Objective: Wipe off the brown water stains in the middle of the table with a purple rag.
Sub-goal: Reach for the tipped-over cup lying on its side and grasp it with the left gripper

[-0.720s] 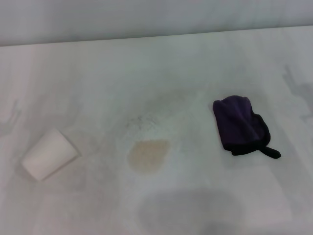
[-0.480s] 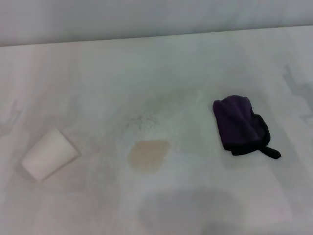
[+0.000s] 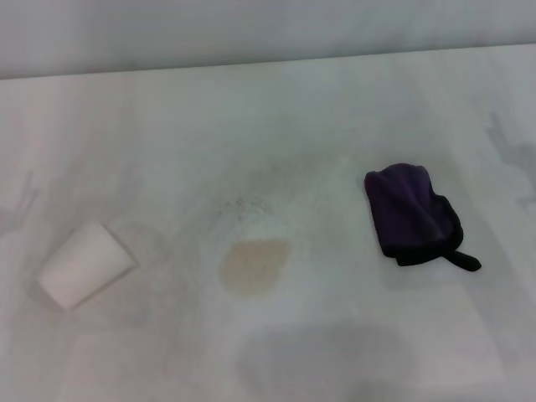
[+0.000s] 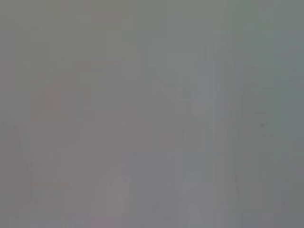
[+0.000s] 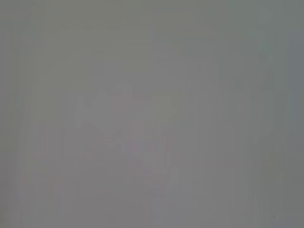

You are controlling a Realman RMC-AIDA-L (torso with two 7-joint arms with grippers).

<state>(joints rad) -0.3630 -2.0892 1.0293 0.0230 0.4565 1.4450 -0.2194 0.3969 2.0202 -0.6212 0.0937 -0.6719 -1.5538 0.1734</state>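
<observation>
In the head view the brown water stains (image 3: 254,265) form a pale tan patch near the middle of the white table (image 3: 276,126). The purple rag (image 3: 410,213) lies bunched to the right of the stain, a short black loop trailing from its near right corner. Neither gripper appears in the head view. Both wrist views show only a flat grey surface, with no fingers and no object.
A white paper cup (image 3: 85,264) lies on its side at the left of the table. Faint grey smudges sit just behind the stain. The table's far edge (image 3: 268,60) meets a grey wall.
</observation>
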